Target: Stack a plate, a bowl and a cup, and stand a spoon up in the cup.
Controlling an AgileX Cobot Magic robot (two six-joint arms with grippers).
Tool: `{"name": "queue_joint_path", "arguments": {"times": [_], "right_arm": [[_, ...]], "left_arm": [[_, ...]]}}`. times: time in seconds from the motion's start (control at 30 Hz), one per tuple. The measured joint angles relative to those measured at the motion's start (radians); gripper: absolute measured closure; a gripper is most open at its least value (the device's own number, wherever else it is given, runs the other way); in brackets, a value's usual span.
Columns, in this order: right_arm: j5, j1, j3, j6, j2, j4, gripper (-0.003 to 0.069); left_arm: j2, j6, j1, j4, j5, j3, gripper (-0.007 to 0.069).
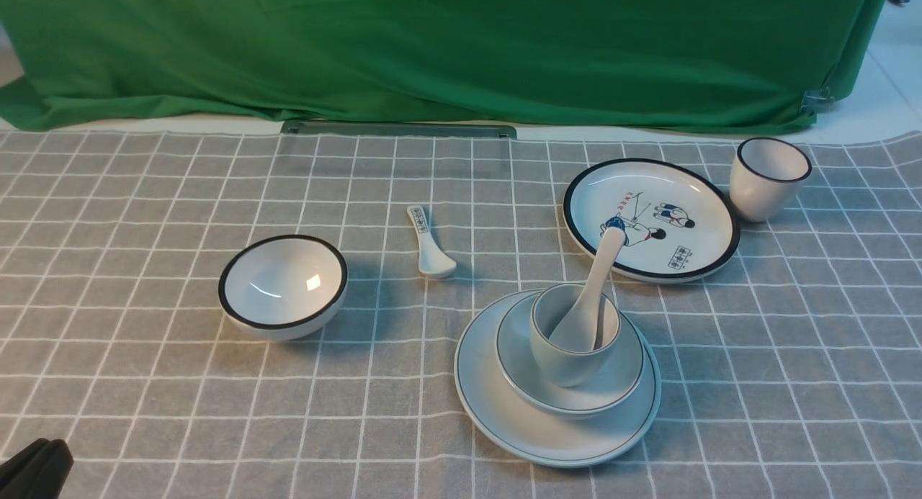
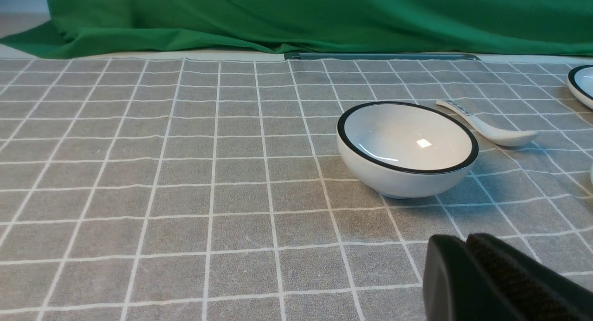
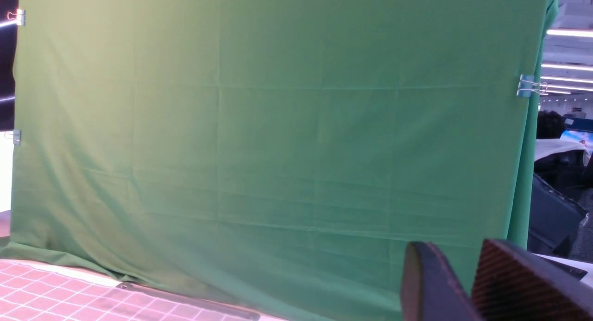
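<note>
A: Nearest us, the left claw [image 1: 32, 466] sits low at the table's near corner, jaws pressed together on nothing. Is the stack done?

B: It looks so. The plate [image 1: 504, 412] lies on the table [image 1: 144, 384], the bowl [image 1: 619, 384] in it, the cup [image 1: 569, 362] in the bowl, and the spoon [image 1: 594, 290] leans inside the cup, handle tilted up and away.

A: And the right claw [image 3: 456, 284]?

B: Only its wrist view shows it, raised, facing the green cloth [image 1: 461, 45]. Its jaws stand slightly apart with nothing between them.

A: So what's left?

B: I'd judge only keeping clear; any brush against that leaning handle could tip the cup.

A: Neighbours?

B: The black-rimmed bowl [image 1: 283, 286] and short spoon [image 1: 430, 253] lie apart to the left; the cartoon plate [image 1: 652, 218] and black-rimmed cup [image 1: 767, 176] sit beyond. Nothing crowds the stack.
</note>
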Motion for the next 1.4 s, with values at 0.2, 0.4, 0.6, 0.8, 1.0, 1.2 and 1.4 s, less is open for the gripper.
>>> {"name": "queue_joint_path", "arguments": {"times": [0.2,0.4,0.6,0.8,1.0,1.2,1.4], "right_arm": [[-0.015,0.0,0.019,0.0,0.012,0.0,0.0434],[-0.007,0.0,0.09,-0.008,0.034,0.0,0.0426],[-0.007,-0.061,0.279,-0.036,0.014,-0.002,0.0424],[0.001,-0.273,0.502,-0.038,0.005,-0.003,0.0422],[0.064,-0.335,0.531,0.01,0.005,-0.006,0.0421],[0.064,-0.338,0.531,0.011,0.005,-0.006,0.0421],[0.064,-0.338,0.531,0.012,0.005,-0.006,0.0421]], "left_arm": [[0.0,0.0,0.0,0.0,0.0,0.0,0.0607],[0.0,0.0,0.0,0.0,0.0,0.0,0.0607],[0.0,0.0,0.0,0.0,0.001,0.0,0.0607],[0.0,0.0,0.0,0.0,0.001,0.0,0.0607],[0.0,0.0,0.0,0.0,0.003,0.0,0.0607],[0.0,0.0,0.0,0.0,0.003,0.0,0.0607],[0.0,0.0,0.0,0.0,0.003,0.0,0.0607]]}}
